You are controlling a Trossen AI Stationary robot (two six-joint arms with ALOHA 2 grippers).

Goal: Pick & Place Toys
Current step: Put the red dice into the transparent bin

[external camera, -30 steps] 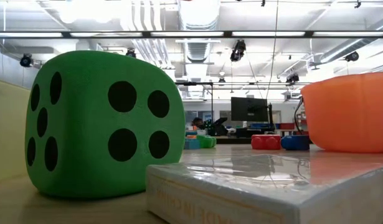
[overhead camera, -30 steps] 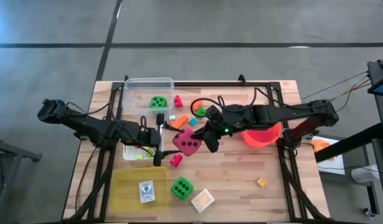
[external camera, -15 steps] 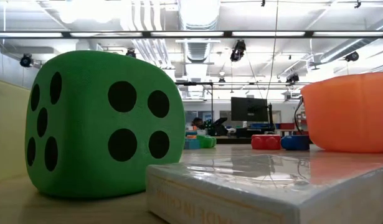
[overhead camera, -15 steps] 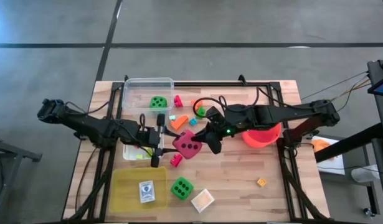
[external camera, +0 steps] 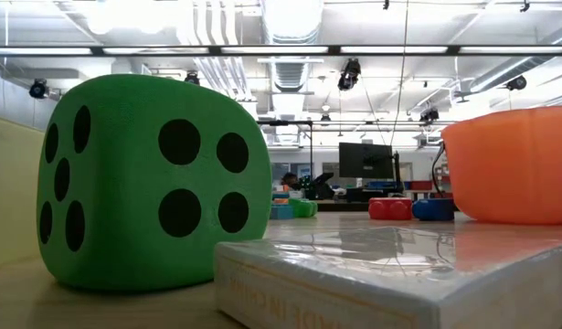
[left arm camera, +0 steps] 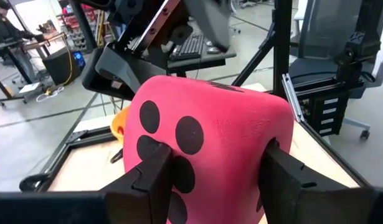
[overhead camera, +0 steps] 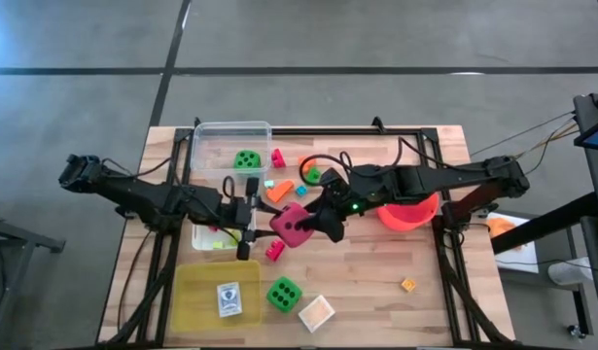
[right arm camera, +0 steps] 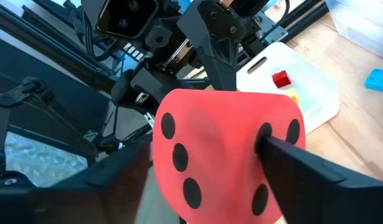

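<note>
Overhead, wooden table (overhead camera: 376, 282) on grey floor; pink die (overhead camera: 293, 225) mid-table, just left of the orange bucket (overhead camera: 409, 212), between both grippers. Low view: green die (external camera: 153, 183) beside a card box (external camera: 390, 279), office room behind. Left wrist: left gripper (left arm camera: 216, 177) clamped on pink die, dotted face toward camera. Right wrist: right gripper (right arm camera: 210, 165) fingers flank it; grip unclear.

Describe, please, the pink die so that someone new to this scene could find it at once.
Start at the wooden table and go to its middle, where the two dark arms meet. The pink die sits between the left gripper and the right gripper. Unlike both green dice, it is pink and off the table.
</note>
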